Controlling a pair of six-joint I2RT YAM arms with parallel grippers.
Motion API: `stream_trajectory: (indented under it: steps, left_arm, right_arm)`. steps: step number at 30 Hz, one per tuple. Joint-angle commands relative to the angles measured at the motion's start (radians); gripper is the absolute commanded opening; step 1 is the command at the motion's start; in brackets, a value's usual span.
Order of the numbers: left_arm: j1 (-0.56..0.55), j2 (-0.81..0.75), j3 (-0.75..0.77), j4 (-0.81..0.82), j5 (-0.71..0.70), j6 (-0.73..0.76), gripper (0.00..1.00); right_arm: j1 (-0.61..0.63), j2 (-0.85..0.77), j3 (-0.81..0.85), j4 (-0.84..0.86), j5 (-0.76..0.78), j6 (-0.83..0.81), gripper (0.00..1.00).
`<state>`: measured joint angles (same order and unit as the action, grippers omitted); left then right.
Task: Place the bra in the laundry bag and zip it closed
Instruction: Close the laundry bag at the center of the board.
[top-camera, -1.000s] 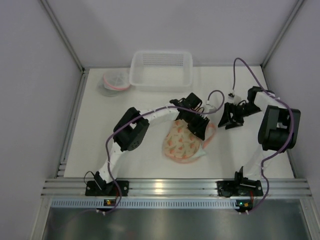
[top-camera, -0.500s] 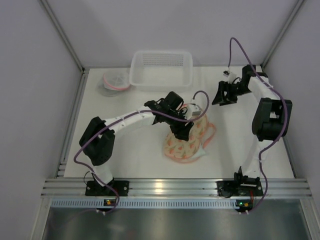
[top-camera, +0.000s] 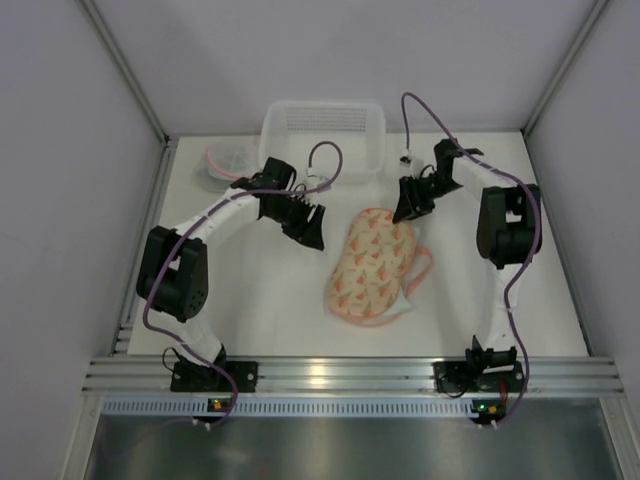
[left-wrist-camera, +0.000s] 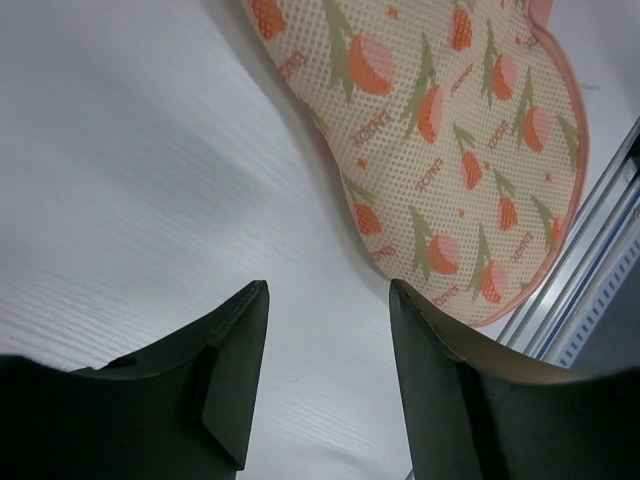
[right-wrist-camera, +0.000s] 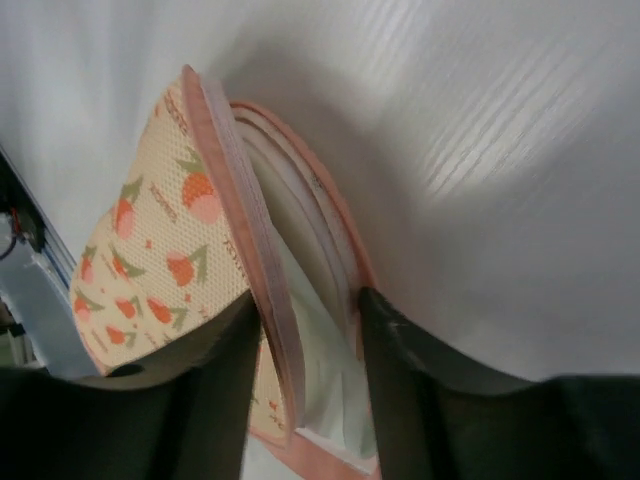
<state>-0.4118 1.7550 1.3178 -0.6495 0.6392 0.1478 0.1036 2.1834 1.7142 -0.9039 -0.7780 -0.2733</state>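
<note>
Laundry bag (top-camera: 372, 265) on the surface (top-camera: 250, 300) gapes unzipped; left tool (left-wrist-camera: 327, 290) open, empty; right tool (right-wrist-camera: 305, 300) part-open astride its rim, gripping nothing, likely needing the zipper pull next.

laundry bag (left-wrist-camera: 440, 150): cut off at top edge | its white contents (right-wrist-camera: 315, 390): mostly hidden by bag wall

Small orange lettering (left-wrist-camera: 452, 292) repeated across laundry bag (left-wrist-camera: 470, 130); too blurred to read.
</note>
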Motion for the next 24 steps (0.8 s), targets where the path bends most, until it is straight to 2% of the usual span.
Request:
stream_trajectory:
  steps: [1, 4, 8, 9, 12, 13, 14, 19, 24]
  left_arm:
    - [-0.012, -0.049, -0.041, -0.073, 0.030, 0.078, 0.57]
    - [-0.001, -0.069, -0.086, -0.073, 0.017, 0.085, 0.56]
    - [0.004, -0.072, -0.109, -0.108, 0.023, 0.153, 0.56]
    - [0.004, -0.071, -0.120, -0.139, 0.027, 0.211, 0.57]
    - [0.004, -0.072, -0.144, -0.176, 0.046, 0.304, 0.59]
    - [0.004, -0.069, -0.158, -0.209, 0.056, 0.364, 0.61]
    - [0.004, -0.062, -0.158, -0.232, 0.088, 0.393, 0.61]
    - [0.004, 0.037, -0.123, -0.314, 0.212, 0.472, 0.63]
    - [0.002, 0.145, -0.085, -0.355, 0.354, 0.452, 0.64]
  right_arm:
    - [-0.005, -0.063, -0.124, -0.010, -0.038, -0.043, 0.37]
    - [-0.016, -0.137, -0.252, -0.018, -0.037, -0.066, 0.26]
    - [-0.048, -0.238, -0.366, -0.094, -0.040, -0.134, 0.24]
    - [-0.054, -0.273, -0.384, -0.149, -0.038, -0.156, 0.25]
    - [-0.056, -0.322, -0.383, -0.243, -0.030, -0.256, 0.44]
    - [-0.056, -0.326, -0.363, -0.294, 0.005, -0.280, 0.55]
    - [-0.054, -0.327, -0.352, -0.305, 0.028, -0.311, 0.58]
    - [-0.110, -0.309, -0.260, -0.297, 0.072, -0.310, 0.67]
    - [-0.157, -0.278, -0.157, -0.297, 0.051, -0.268, 0.67]
